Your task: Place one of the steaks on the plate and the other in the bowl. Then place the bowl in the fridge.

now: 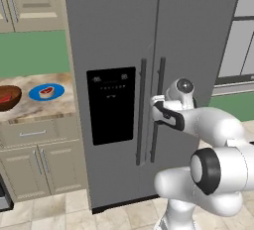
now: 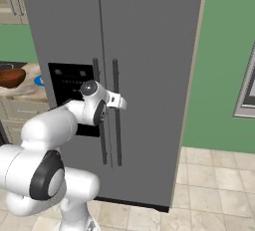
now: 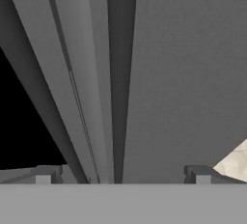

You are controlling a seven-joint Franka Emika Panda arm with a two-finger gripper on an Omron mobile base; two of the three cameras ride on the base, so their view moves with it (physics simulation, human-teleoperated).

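Your gripper [image 3: 123, 175] stands wide open, holding nothing, fingers [image 3: 46, 174] spread to either side of the right-hand handle [image 1: 159, 110] of the fridge [image 1: 198, 50], close to its closed doors. Both doors are shut. On the counter [image 1: 54, 106] to the left, the bowl [image 1: 9, 97] holds a red steak [image 1: 5, 96]; just beside it the plate [image 1: 46, 91] carries the fat-rimmed steak [image 1: 46, 92].

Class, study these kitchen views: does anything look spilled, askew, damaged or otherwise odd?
Nothing stands out. The fridge doors are shut, one steak lies on the plate, and the bowl sits upright on the counter.
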